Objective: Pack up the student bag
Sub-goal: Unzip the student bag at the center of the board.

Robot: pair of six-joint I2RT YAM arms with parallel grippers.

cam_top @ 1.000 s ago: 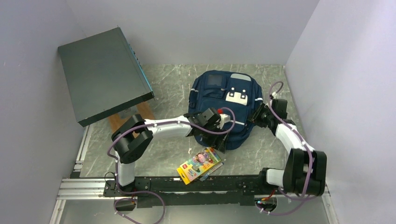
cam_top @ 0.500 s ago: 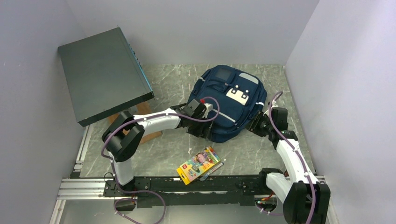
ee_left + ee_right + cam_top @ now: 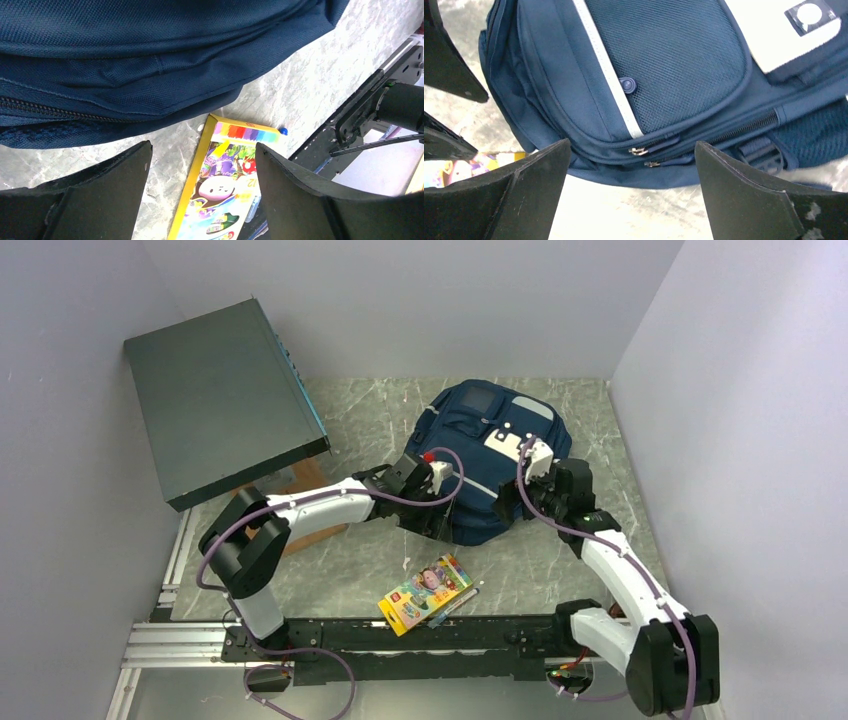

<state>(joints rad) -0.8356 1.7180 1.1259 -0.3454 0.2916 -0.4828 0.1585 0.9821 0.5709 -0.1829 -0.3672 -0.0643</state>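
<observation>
The student bag [image 3: 487, 455] is a navy backpack with a thin pale stripe, lying flat at the back middle of the table. Its near edge with two zipper pulls [image 3: 639, 150] fills the right wrist view. My right gripper [image 3: 528, 480] hovers open over the bag's near right side, and nothing is between its fingers [image 3: 744, 200]. My left gripper [image 3: 434, 518] is open at the bag's near left edge, with its fingers [image 3: 100, 195] empty above the table. On the near side of them lies a yellow crayon box [image 3: 225, 190], near the front rail [image 3: 428, 592].
A big dark grey-green flat box [image 3: 220, 400] leans on a wooden stand [image 3: 300, 485] at the left. A pen with a blue cap [image 3: 283, 131] lies beside the crayon box. Walls close in on the left, back and right. The arms' base rail [image 3: 420, 635] runs along the front.
My right gripper has opened and moved from the bag's right side to over its near right part. The bag has shifted and turned a little. The left arm drew slightly left.
</observation>
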